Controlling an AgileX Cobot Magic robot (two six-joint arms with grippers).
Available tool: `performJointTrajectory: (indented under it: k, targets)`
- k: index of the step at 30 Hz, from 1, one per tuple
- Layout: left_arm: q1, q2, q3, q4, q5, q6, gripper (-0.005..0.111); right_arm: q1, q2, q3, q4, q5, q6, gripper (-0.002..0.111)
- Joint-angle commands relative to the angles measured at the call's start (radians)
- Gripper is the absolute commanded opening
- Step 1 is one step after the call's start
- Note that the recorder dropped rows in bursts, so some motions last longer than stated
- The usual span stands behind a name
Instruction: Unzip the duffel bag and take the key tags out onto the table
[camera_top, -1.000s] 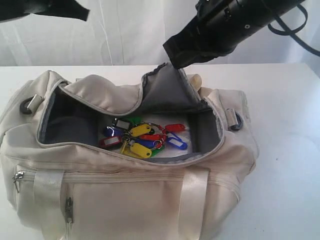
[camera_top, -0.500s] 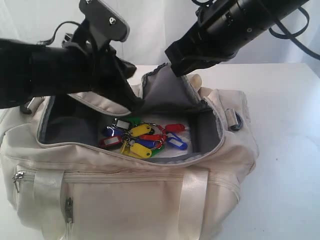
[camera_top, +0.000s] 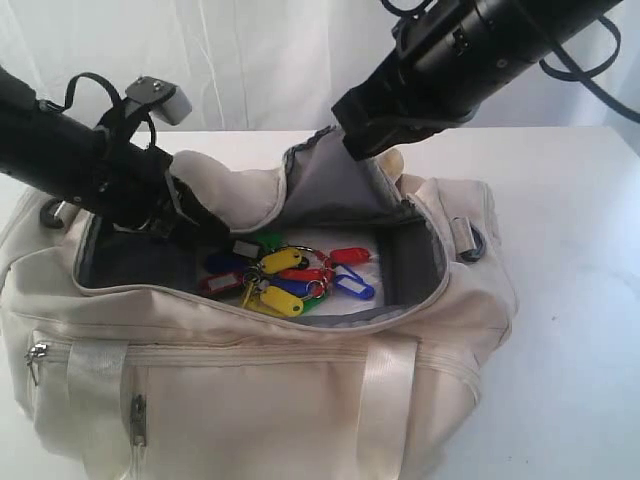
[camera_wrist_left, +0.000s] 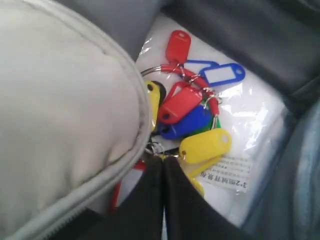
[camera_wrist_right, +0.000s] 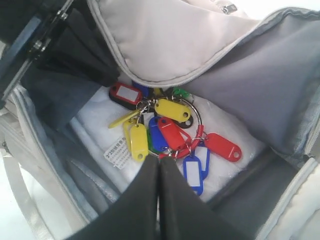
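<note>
Duffel bag (camera_top: 250, 380) unzipped; key tags (camera_top: 285, 272) lie on a plastic packet (camera_wrist_left: 250, 115) inside. Left gripper (camera_wrist_left: 163, 170) fingers together, just beside tags. Right gripper (camera_wrist_right: 159, 170) fingers together at raised flap (camera_top: 320, 180). Risks: closed fingers shove tags aside; a grab pinches packet too; sagging flap covers tags.

white table (camera_top: 570, 330), cream duffel bag (camera_top: 250, 390) on it

The duffel bag (camera_top: 250, 380) runs off the exterior view at 6 o'clock. Its cream flap (camera_wrist_left: 60, 100) covers part of the key tags (camera_wrist_left: 192, 112) in the left wrist view. In the exterior view the tip of the left pincer (camera_wrist_left: 163, 170) is lost under it. The printed slip (camera_wrist_left: 227, 175) beneath the tags is too small to read.
</note>
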Motion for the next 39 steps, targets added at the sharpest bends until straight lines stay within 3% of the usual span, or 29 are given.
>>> performJointTrajectory:
  k: [1,5,10,19,32,39]
  targets:
    - [-0.002,0.059,-0.059,0.161,0.064,-0.136,0.0,-0.003,-0.009,0.003,0.0,-0.001,-0.013,0.0]
    - [-0.011,0.096,-0.077,0.204,-0.009,-0.148,0.0,-0.003,-0.009,0.003,0.0,-0.015,-0.013,0.0]
    - [-0.027,0.098,-0.091,0.143,-0.302,-0.152,0.0,-0.003,-0.009,0.003,0.0,-0.017,-0.013,0.0]
    - [-0.029,0.131,-0.153,0.109,-0.587,-0.155,0.0,-0.003,-0.009,0.003,0.0,-0.021,-0.013,0.0]
    - [0.079,0.134,-0.153,0.039,-0.62,-0.266,0.0,-0.003,-0.009,0.004,-0.001,-0.008,-0.013,0.0]
    - [0.217,0.069,-0.205,0.159,-0.227,-0.384,0.0,-0.003,-0.009,0.004,-0.001,0.001,-0.013,0.0]
